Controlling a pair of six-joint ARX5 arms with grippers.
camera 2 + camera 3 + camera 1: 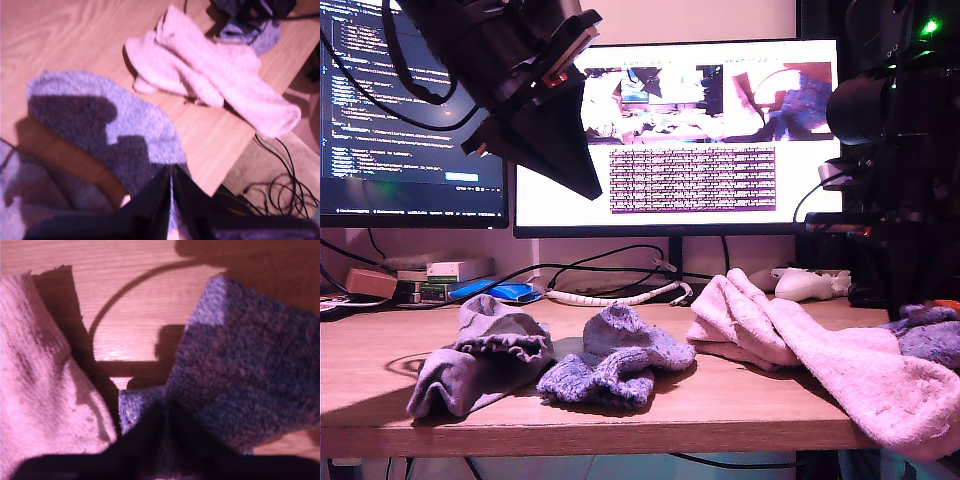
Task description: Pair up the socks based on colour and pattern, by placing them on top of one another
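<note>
Two monitors are glowing at the far edge of the tabletop [740, 410]: a screen of code [380, 110] at the exterior view's left, a brighter screen [710, 130] in the middle. A white game controller [810, 284] is lying far right, a flat blue packet [500, 291] and small boxes [455, 270] far left.

My first gripper [171, 186] hangs with its dark fingers [150, 200] pressed together, nothing between them, just above a fuzzy blue-purple sock [130, 125] that lies on the wooden desk [75, 35] partly in shadow. Beside that sock, at the picture's edge, a grey sock [20, 200] shows only in part. Farther off the pale pink socks [215, 75] lie overlapping near the desk's edge, a second blue-purple sock [260, 35] touches them beyond, and black cables [280, 190] trail over the floor below.
</note>
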